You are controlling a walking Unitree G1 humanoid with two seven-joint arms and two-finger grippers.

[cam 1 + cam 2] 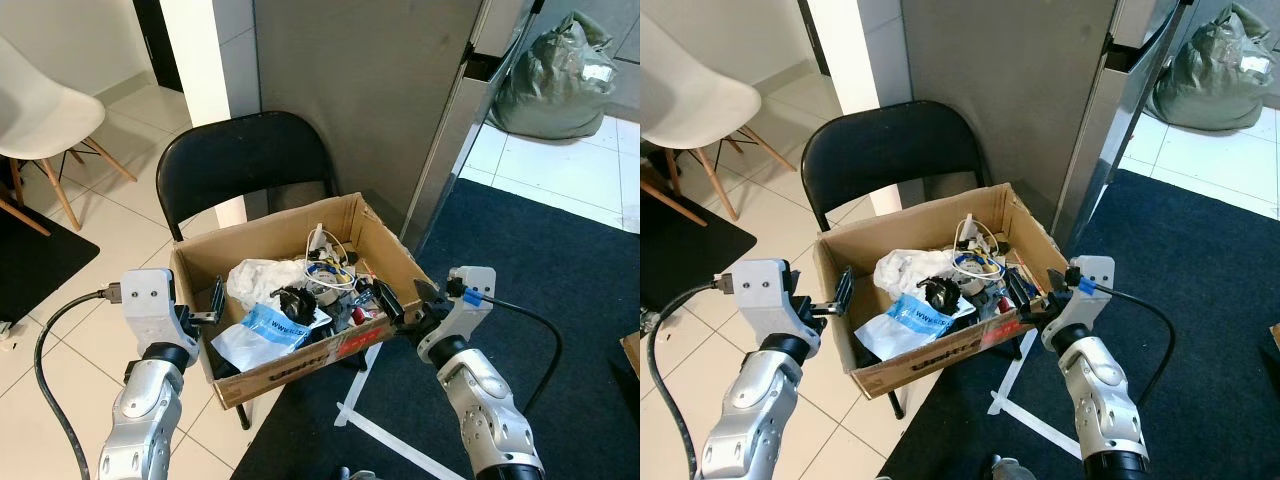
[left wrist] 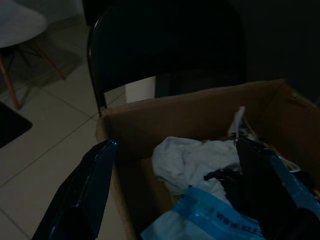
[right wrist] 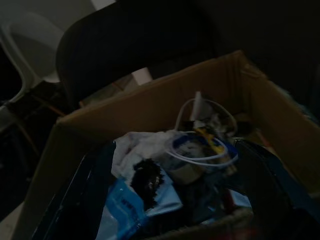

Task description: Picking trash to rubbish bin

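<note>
A cardboard box full of trash sits on the seat of a black folding chair. Inside lie a crumpled white bag, a blue and white pouch, a black lump, a round tub with a blue rim and white cable. My left gripper is open at the box's left wall, one finger outside and one above the pouch. At the box's right front corner, my right gripper is open, its fingers spread wide over the trash.
A tall grey cabinet stands behind the chair. A white chair and a black mat are at the left. Dark carpet with a white tape strip lies to the right, and a stuffed grey-green bag sits at the far right.
</note>
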